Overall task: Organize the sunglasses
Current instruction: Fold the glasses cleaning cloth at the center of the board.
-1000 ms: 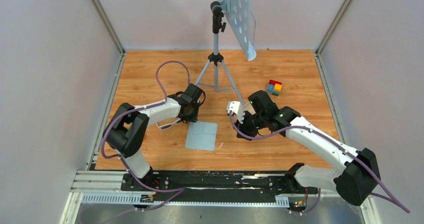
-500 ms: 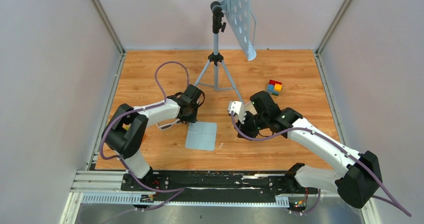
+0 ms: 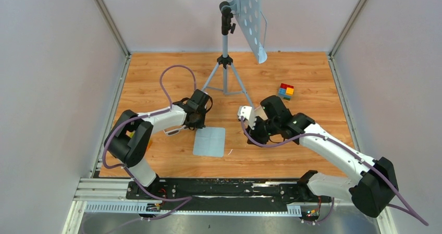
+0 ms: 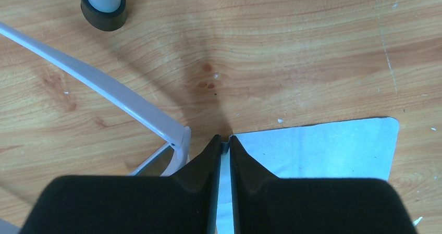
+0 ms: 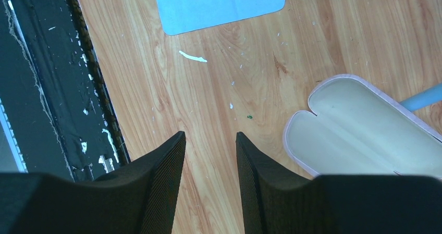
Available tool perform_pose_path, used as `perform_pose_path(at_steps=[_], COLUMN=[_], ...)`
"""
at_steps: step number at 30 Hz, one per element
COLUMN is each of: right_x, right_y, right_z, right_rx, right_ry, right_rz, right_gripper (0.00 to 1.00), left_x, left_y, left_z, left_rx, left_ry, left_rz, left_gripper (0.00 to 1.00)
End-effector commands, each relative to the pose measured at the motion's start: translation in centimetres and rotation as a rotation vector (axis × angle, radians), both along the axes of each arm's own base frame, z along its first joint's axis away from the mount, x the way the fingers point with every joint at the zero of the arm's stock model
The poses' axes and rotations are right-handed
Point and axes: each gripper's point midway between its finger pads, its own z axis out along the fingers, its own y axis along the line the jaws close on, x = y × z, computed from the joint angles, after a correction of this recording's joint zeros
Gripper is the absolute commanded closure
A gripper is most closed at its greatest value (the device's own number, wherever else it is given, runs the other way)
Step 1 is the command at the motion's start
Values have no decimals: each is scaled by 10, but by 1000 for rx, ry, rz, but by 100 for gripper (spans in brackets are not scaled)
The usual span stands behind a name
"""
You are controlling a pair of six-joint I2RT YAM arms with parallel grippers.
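The sunglasses [image 4: 174, 140] lie on the wood floor just left of my left gripper; a white frame corner, part of a dark lens and one thin white arm show. In the top view only a white sliver of the sunglasses [image 3: 174, 131] shows beneath the left arm. My left gripper [image 4: 223, 142] is shut on the far left corner of the light blue cloth [image 4: 323, 148], which lies flat in the top view [image 3: 210, 142]. My right gripper [image 5: 209, 136] is open and empty above bare floor, left of the open pale pink case [image 5: 365, 132], which also shows in the top view [image 3: 245, 113].
A grey tripod [image 3: 225, 62] with a perforated panel stands at the back; one foot [image 4: 103, 4] is near the sunglasses' arm. A coloured cube [image 3: 285, 91] sits at the back right. The black rail [image 5: 47, 88] runs along the near edge. The cloth [image 5: 219, 2] lies ahead of the right gripper.
My left gripper has drawn slightly left, and the cloth's corner has shifted a little with it. The right arm shifted slightly and then held still.
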Motion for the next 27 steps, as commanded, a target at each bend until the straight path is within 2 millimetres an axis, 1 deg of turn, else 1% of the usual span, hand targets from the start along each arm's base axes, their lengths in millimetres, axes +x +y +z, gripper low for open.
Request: perform_pose_path(at_steps=[1,4,6,10,14,18,21,22,24,27], right_x=[1,9,18,36,60,79,84,82,83,90], right_y=[1,2,7,25,45,62,72,74,78,84], right_z=[-4,-7,-7,-14,-25,-37,-46,-48,-49,-50], right_rx=[2,-22,-34,-43,-47,-61,-51,-39,-7,8], right_ry=[25,15,12,47,59,46,21,6,-75,-179], right_rz=[7,7,1,18,21,49,116,151,229,291], right_gripper=[56,57,58,59,60,56,54,54,54,53], left_x=[-10,-9,-9,-10,-11,-11,-9,-9,-8,-7], left_y=[5,3,4,4,2,-2,-5,-7,-11,-14], left_z=[-5,-2,-1,-3,-4,-2,-1,-1,0,1], left_rx=[-7,-22,-22,-30,-55,-89,-130,-145,-181,-210], left_ry=[28,15,8,6,2,-12,-26,-27,-31,-28], left_rz=[7,9,10,14,23,29,32,31,26,24], left_gripper=[89,93,94,96,99,100,100,100,100,100])
